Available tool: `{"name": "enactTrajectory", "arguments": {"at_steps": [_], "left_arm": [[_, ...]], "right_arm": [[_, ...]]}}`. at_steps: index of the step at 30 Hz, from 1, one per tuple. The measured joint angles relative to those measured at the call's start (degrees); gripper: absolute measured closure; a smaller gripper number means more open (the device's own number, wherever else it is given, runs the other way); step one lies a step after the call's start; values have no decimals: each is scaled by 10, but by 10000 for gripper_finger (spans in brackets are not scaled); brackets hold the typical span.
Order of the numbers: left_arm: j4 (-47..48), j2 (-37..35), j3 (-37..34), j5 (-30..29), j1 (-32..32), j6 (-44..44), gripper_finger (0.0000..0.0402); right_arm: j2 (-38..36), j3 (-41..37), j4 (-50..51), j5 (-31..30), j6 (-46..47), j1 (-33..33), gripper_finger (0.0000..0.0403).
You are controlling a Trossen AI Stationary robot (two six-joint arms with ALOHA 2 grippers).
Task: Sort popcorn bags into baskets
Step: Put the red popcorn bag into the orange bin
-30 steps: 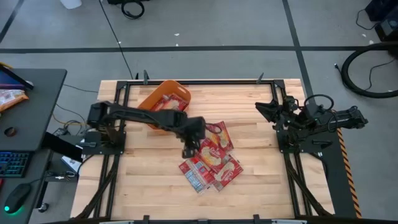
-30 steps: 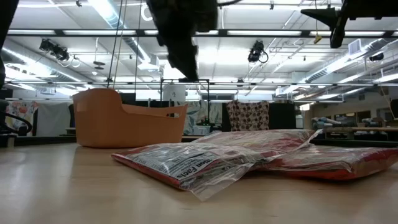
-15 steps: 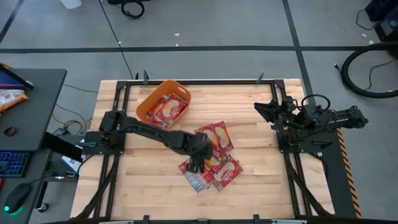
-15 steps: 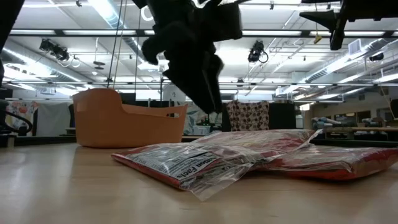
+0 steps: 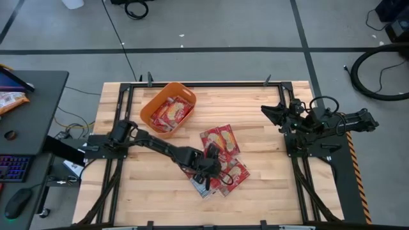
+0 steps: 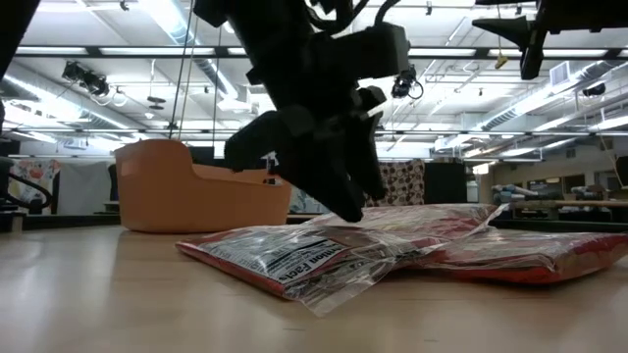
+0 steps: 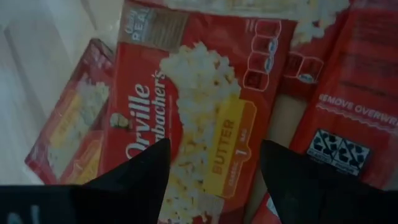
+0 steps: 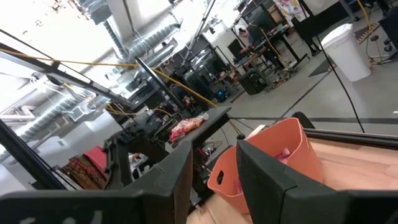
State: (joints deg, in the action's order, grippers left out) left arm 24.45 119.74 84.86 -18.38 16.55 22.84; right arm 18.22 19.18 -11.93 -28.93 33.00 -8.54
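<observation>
Since a second ago the left gripper has moved lower and a little further over the loose pile of popcorn bags. A few bags already lie in the basket; most remain heaped on the table, well apart from it. Jaws spread, straddling one bag. The right gripper waits beyond the pile, jaws parted.
</observation>
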Motion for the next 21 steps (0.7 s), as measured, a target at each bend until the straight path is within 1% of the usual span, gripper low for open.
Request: {"name": "enactTrajectory", "arguments": {"at_steps": [3, 9, 17, 19, 21], "left_arm": [[-4, 5, 1, 20, -7, 4, 153], [12, 17, 0, 24, -10, 36, 153], [7, 30, 2, 24, -10, 76, 153], [6, 35, 2, 21, -11, 79, 163], [9, 37, 3, 16, -11, 77, 185]], "right_arm": [[0, 0, 0, 0, 0, 0, 273], [0, 0, -1, 0, 1, 0, 273], [0, 0, -5, 1, 3, 0, 273], [0, 0, -4, 1, 4, 0, 273], [0, 0, -5, 1, 5, 0, 273]]}}
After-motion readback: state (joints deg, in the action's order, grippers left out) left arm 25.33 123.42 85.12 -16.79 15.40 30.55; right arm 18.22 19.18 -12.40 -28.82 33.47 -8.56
